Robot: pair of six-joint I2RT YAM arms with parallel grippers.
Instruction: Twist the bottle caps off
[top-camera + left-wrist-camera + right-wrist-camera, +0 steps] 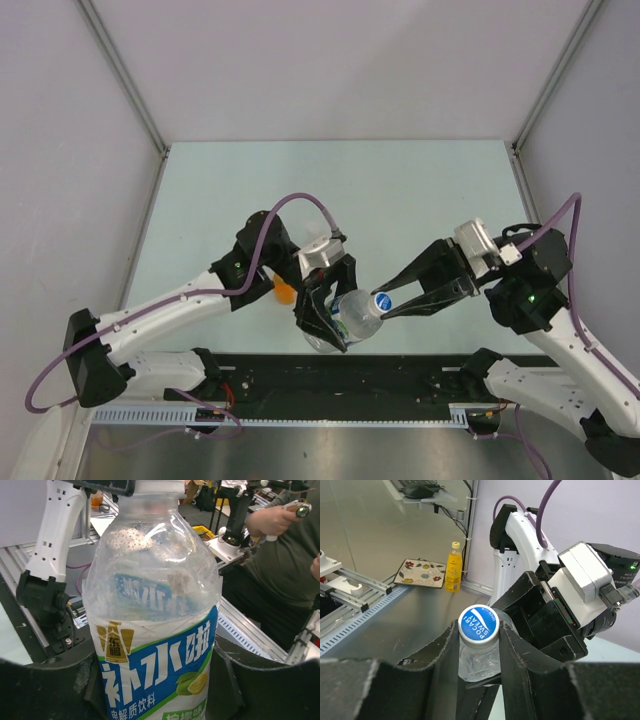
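My left gripper point(325, 312) is shut on the body of the clear bottle with the blue-white label point(352, 316) and holds it tilted above the table's near edge. In the left wrist view the bottle point(155, 630) fills the frame between the two fingers point(45, 685). Its blue cap point(381, 301) points at my right gripper point(386, 305), which is shut on it. In the right wrist view both fingers point(520, 650) press the sides of the blue cap point(478, 624). A small part of the orange bottle point(284, 291) shows behind the left arm. The red-white bottle is out of view.
The pale green table point(400, 190) runs back to white walls. The black base rail point(350, 375) lies along the near edge under the held bottle. My left wrist housing point(580, 580) sits close behind the cap in the right wrist view.
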